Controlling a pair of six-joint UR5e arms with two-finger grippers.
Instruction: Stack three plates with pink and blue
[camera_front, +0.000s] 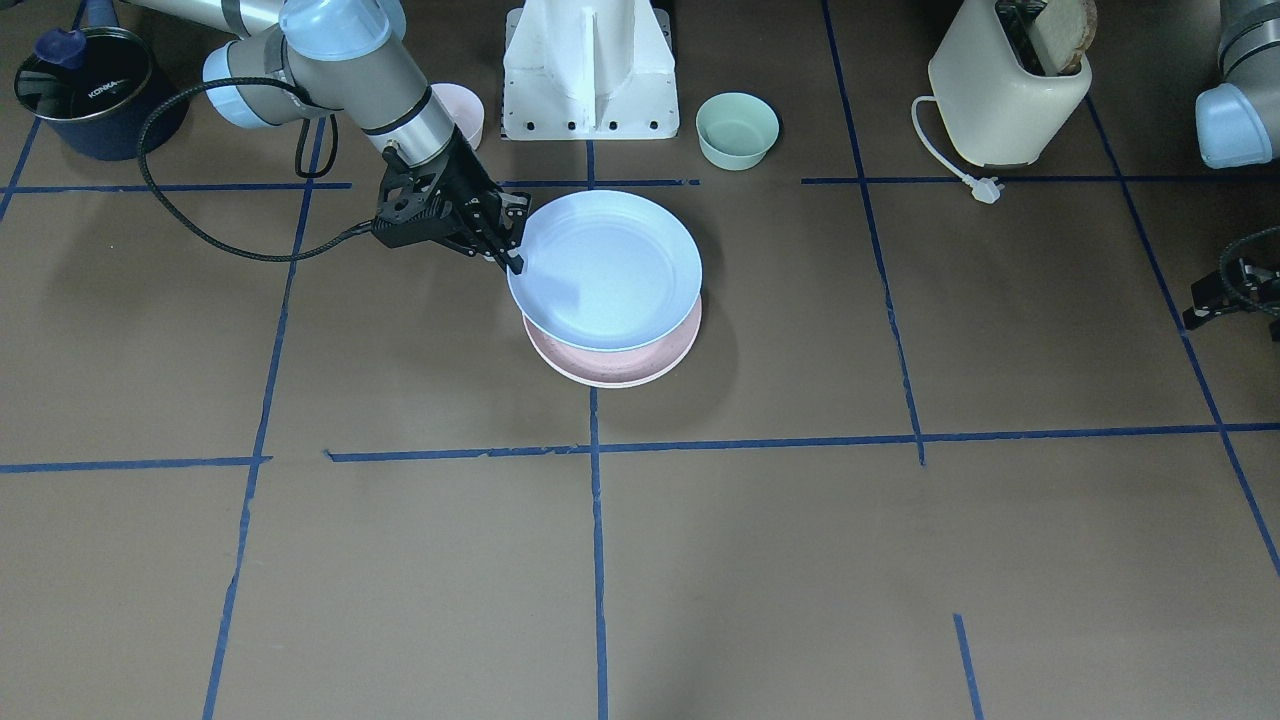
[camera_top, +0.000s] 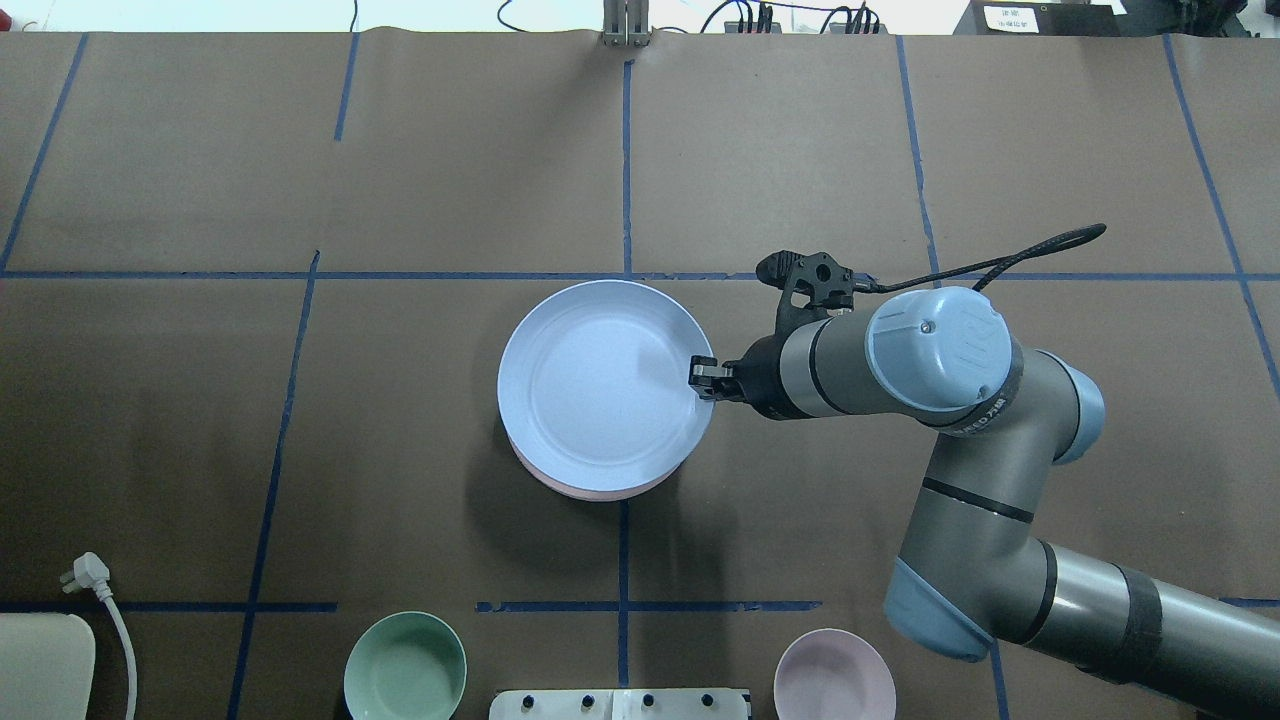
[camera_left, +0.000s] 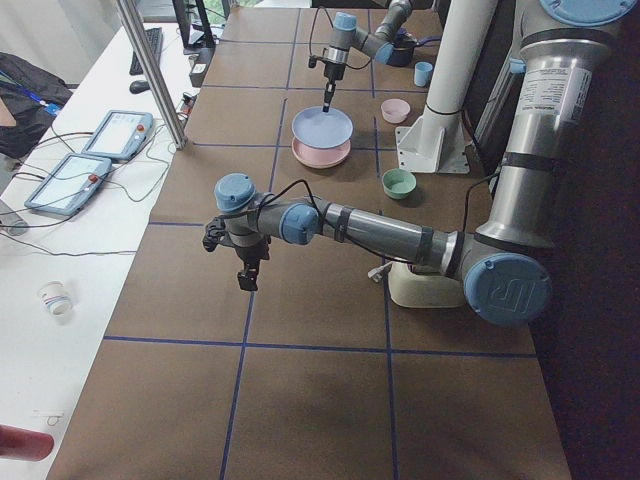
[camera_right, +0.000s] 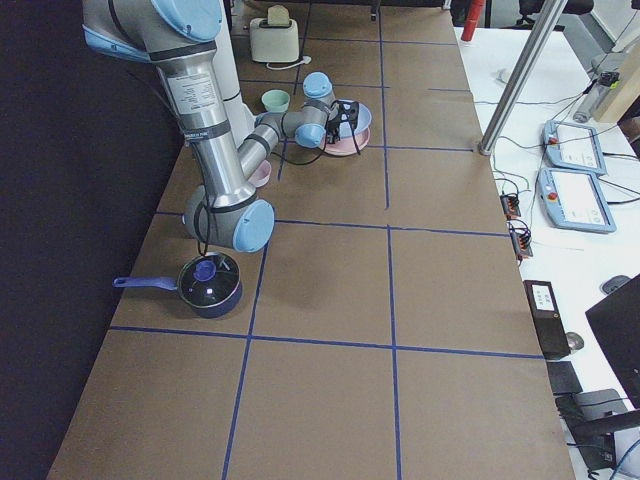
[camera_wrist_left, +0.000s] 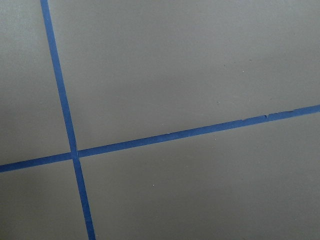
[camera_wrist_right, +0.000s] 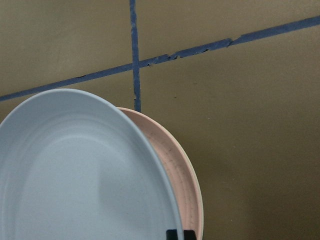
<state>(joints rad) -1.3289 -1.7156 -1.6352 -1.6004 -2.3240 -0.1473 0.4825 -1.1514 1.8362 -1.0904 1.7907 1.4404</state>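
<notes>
Blue plate (camera_front: 605, 268) is off the surface, held just above the pink plate (camera_front: 640, 365). It covers most of the pink plate, but a pink crescent shows past its edge. The side view shows a gap between the two. Pink plate lies flat on the brown surface (camera_front: 800, 560), over a blue tape line (camera_front: 598, 520). Can't tell whether anything lies under the pink plate. Right jaws are clamped on the blue plate's rim, on the robot's-right side of the pink plate, with the right arm (camera_top: 940, 350) reaching in from there. Left arm (camera_left: 380, 230) is well apart from the pink plate on the robot's-left side. Its jaws point down over bare surface, and its wrist view shows only tape lines. Those jaws are apart. On the robot side of the pink plate are the green bowl (camera_front: 737, 128) and the pink bowl (camera_top: 835, 675), with the white robot base (camera_front: 590, 70) between them. Further from the pink plate, past the green bowl, is a cream toaster (camera_front: 1000, 100) with bread in it. Past the pink bowl is a dark pot (camera_front: 85, 90).
</notes>
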